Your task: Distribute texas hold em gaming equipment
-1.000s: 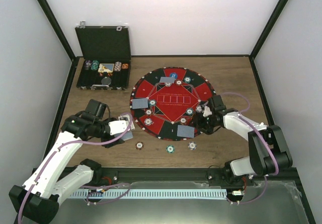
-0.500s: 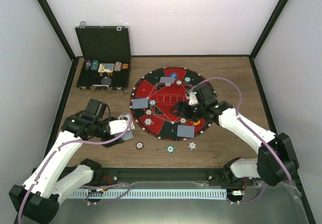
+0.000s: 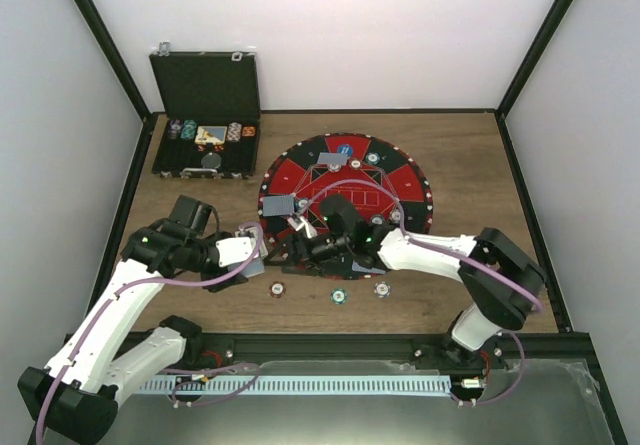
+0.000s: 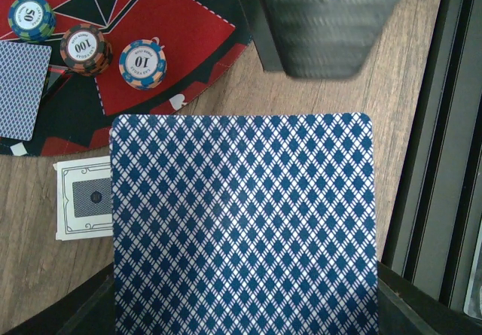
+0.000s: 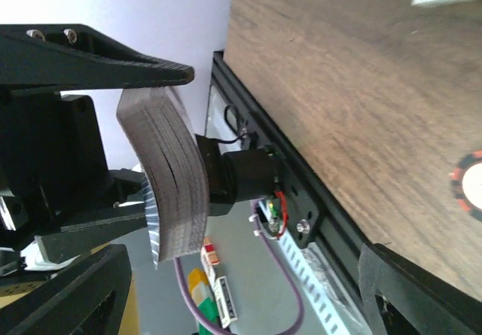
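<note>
My left gripper [image 3: 252,255] is shut on a thick deck of playing cards [image 4: 241,222] with a blue diamond back. It holds the deck off the table, just left of the round red and black poker mat [image 3: 400,180]. My right gripper [image 3: 300,240] reaches across the mat's near-left edge and stands open right beside the deck. In the right wrist view the deck's curved edge [image 5: 169,177] sits ahead of the wide-apart fingers [image 5: 68,290]. Single cards [image 3: 279,205] and striped chips [image 4: 142,64] lie on the mat. A blue disc [image 3: 344,149] lies at its far edge.
Three loose chips [image 3: 339,295] lie on the wood in front of the mat. The open black case [image 3: 205,85] stands at the back left with chips in it. A white-bordered card [image 4: 84,199] lies flat on the table under the deck. The black rail [image 5: 301,192] runs along the near edge.
My right arm swung from the mat's right side across to its near-left edge, up to the held deck, and its jaws opened wider. The left arm and deck stayed still.
</note>
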Robot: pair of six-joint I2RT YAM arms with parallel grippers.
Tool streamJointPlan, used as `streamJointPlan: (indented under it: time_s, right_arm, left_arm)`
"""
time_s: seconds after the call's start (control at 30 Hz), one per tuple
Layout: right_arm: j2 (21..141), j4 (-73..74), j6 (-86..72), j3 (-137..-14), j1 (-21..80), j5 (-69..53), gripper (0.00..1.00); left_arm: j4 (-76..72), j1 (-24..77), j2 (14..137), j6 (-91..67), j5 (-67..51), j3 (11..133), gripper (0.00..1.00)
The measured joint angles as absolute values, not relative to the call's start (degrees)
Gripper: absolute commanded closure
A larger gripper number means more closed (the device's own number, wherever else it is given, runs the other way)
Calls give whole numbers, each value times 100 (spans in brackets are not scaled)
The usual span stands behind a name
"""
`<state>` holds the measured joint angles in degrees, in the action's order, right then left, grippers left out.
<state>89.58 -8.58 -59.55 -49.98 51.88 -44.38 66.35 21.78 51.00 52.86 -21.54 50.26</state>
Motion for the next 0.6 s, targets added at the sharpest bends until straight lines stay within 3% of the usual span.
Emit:
streamJointPlan:
  time_s: [0.6]
  right_arm:
    - [10431, -2421, -6794, -5887, 5579, -4956, 22]
  left_arm:
    - [6632, 2178, 5116, 5288, -2152, 5026, 94]
